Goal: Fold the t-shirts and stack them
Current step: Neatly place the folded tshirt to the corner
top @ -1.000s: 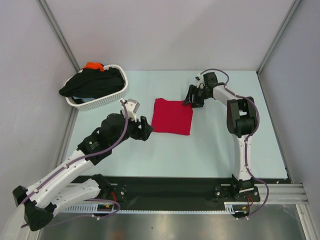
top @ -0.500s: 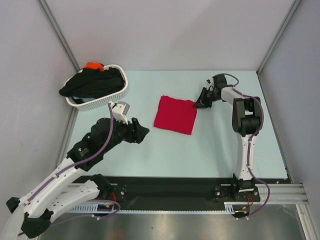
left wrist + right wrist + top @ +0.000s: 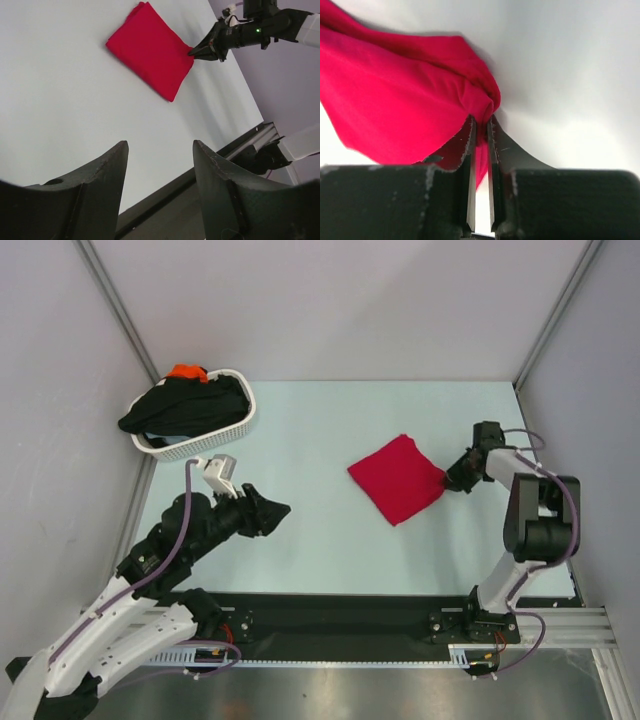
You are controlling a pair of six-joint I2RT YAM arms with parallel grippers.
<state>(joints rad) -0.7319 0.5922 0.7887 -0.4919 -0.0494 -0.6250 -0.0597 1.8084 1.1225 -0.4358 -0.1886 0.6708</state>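
Note:
A folded crimson red t-shirt [image 3: 398,478] lies on the table right of centre, turned like a diamond. It also shows in the left wrist view [image 3: 151,49] and covers the left part of the right wrist view [image 3: 395,95]. My right gripper [image 3: 447,479] is shut on the shirt's right corner, with red cloth pinched between its fingers [image 3: 481,125]. My left gripper [image 3: 275,512] is open and empty, well to the left of the shirt over bare table [image 3: 160,145]. A black t-shirt [image 3: 185,405] and an orange one [image 3: 186,372] lie heaped in the basket.
The white woven basket [image 3: 215,437] stands at the back left corner of the table. Grey walls close the left, back and right sides. A black rail [image 3: 340,610] runs along the table's near edge.
My right gripper has dragged the red t-shirt to the right and turned it. My left arm has pulled back toward the near left, away from the shirt.

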